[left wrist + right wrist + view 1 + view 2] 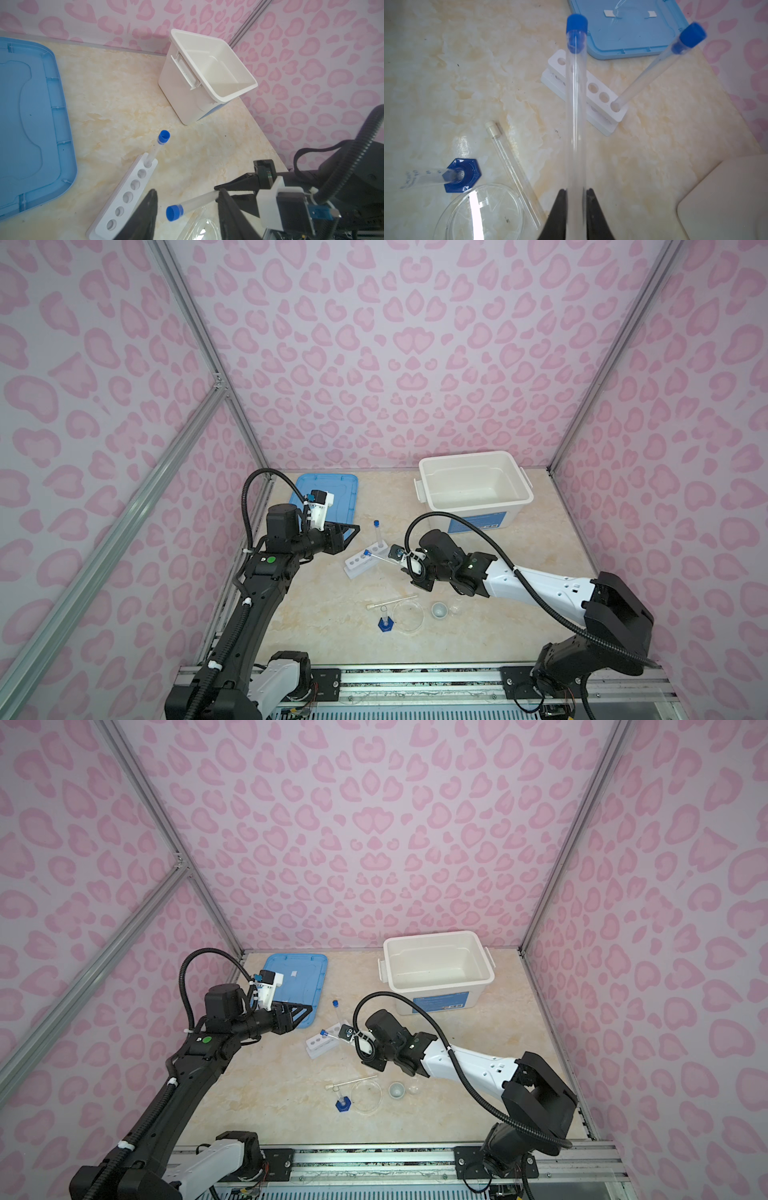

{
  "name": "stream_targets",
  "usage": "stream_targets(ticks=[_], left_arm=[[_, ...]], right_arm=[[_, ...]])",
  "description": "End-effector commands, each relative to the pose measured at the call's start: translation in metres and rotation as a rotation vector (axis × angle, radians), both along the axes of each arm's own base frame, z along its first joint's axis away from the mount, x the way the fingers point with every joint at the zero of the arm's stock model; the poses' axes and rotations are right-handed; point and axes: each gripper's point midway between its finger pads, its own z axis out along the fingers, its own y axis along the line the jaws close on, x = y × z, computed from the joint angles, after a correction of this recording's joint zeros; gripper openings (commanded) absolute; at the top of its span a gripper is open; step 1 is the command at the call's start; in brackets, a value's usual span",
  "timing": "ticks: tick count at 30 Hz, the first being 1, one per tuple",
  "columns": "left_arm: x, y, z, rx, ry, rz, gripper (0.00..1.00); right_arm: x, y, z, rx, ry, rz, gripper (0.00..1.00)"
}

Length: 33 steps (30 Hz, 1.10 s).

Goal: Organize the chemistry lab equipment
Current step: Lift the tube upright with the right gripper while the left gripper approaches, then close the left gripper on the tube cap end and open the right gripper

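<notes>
Both top views: right claw grasps a slim clear blue-capped tube, tilted over the white six-hole rack. Left wrist: left claw released, rack beside it. Right wrist: racked tube, equally blue-capped, beyond the claw in the rack's end hole

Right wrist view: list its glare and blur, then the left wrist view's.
Right wrist view: a white glare streak cuts across the clear round petri dish; the held clear blue-capped test tube smears soft toward the gripper fingers. Left wrist view: a black gripper finger is an out-of-focus blur by the lens; the white six-hole rack is sharp.
</notes>
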Motion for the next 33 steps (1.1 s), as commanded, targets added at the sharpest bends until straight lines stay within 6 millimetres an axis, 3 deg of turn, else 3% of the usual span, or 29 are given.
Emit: stream_targets(ticks=[1,13,20,33], left_arm=[[-0.009,-0.012,0.005,-0.009,-0.009,-0.084,0.49],[-0.007,-0.024,-0.007,0.026,0.016,-0.116,0.49],[-0.012,-0.042,-0.009,0.007,0.03,-0.185,0.46],[-0.016,-0.046,-0.001,-0.007,0.002,-0.21,0.37]], right_arm=[[0.01,0.003,0.02,0.094,-0.049,-0.058,0.16],[0.011,-0.001,0.049,0.191,-0.109,-0.088,0.16],[0.01,-0.001,0.053,0.215,-0.113,-0.086,0.16],[0.006,0.003,0.048,0.216,-0.101,-0.068,0.16]])
